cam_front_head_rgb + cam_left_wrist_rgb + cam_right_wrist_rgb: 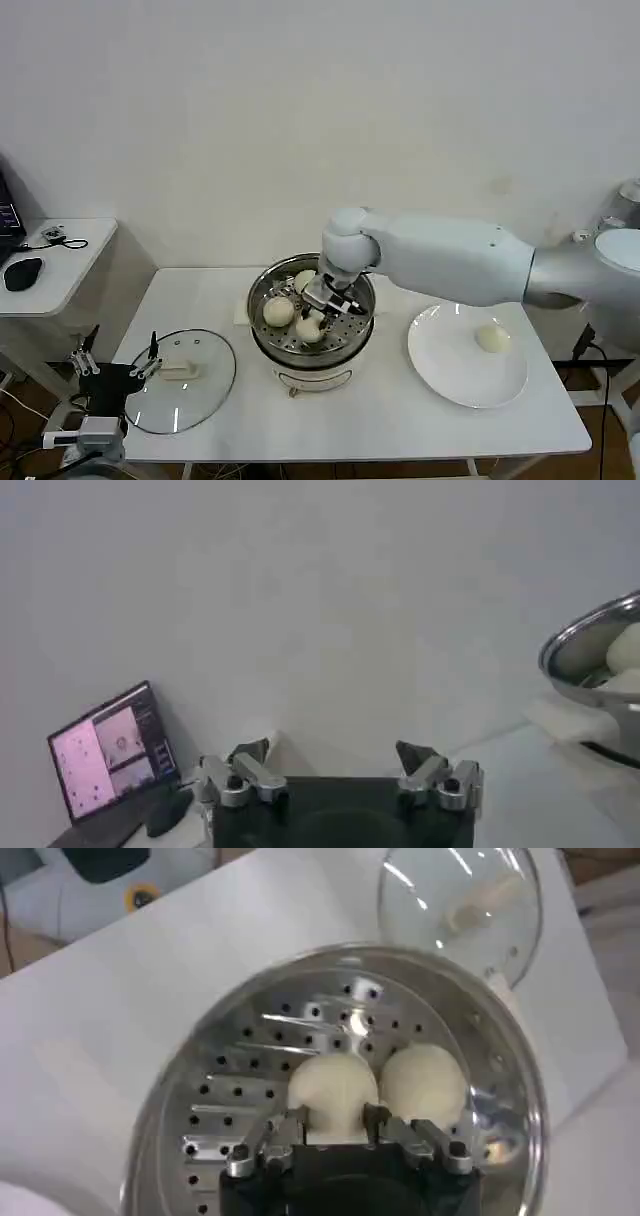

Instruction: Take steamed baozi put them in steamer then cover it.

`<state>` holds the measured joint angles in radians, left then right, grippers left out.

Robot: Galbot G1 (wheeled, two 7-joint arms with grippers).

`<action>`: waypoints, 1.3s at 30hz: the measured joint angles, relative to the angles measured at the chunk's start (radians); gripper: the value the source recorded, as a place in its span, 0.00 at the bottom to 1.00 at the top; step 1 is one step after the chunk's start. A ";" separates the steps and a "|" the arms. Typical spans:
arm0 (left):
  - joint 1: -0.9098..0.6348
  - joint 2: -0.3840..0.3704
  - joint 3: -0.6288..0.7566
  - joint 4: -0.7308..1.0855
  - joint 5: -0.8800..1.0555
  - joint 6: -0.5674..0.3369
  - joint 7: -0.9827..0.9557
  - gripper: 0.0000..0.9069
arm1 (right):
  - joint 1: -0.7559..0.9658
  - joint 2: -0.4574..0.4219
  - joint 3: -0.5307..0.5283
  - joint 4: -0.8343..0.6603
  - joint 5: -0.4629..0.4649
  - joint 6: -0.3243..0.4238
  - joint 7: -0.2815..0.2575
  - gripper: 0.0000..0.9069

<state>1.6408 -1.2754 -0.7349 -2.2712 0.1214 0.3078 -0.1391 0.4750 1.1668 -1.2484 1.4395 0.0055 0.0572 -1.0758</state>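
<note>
The right gripper (322,300) is down inside the steamer (262,290), which stands in the middle of the white table (380,410), and from the wrist camera I see its two fingers (296,1118) closed against the sides of one bun (333,1086), so it is grasping that bun just above the tray with holes (240,1098). A second bun (423,1080) lies touching it on the tray, and from the head view there seem to be three buns in the pot: one (278,311) toward the robot's left, one (305,281) at the back and one (310,328) near the front under the gripper. One more bun (492,338) waits alone on the white plate (440,375), to the right of the steamer. I judge the step in hand is setting this bun down in the pot. The next move calls for letting the fingers go apart and rising straight up, without pushing the neighbour bun, and then going over to the plate for the last one. The glass lid (205,385) lies flat on the table to the left of the steamer, not yet used. The left gripper (340,772) waits high beside the table's left edge, near the lid, with its fingers spread and nothing between them.
</note>
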 measured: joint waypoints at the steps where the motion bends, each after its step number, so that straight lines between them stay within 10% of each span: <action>1: 0.000 0.000 0.001 0.001 0.000 0.000 0.000 1.00 | -0.001 -0.003 -0.001 0.004 -0.002 0.004 -0.001 0.44; 4: -0.003 0.000 0.001 0.003 0.000 -0.001 0.000 1.00 | -0.001 -0.009 -0.003 0.015 -0.008 0.018 -0.003 0.46; 6: -0.004 -0.001 0.001 0.004 0.000 -0.001 0.000 1.00 | -0.002 -0.012 -0.005 0.017 -0.013 0.026 -0.004 1.00; 25: -0.014 0.008 0.004 0.005 -0.004 -0.001 -0.001 1.00 | 0.055 -0.051 0.020 0.019 -0.001 0.066 0.013 1.00; 39: -0.029 0.043 0.011 0.008 -0.035 -0.002 0.006 1.00 | 0.134 -0.239 0.061 0.010 0.138 -0.099 0.037 1.00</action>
<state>1.6122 -1.2326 -0.7242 -2.2630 0.0866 0.3061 -0.1326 0.6091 0.9282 -1.1876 1.4492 0.1438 -0.0421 -1.0386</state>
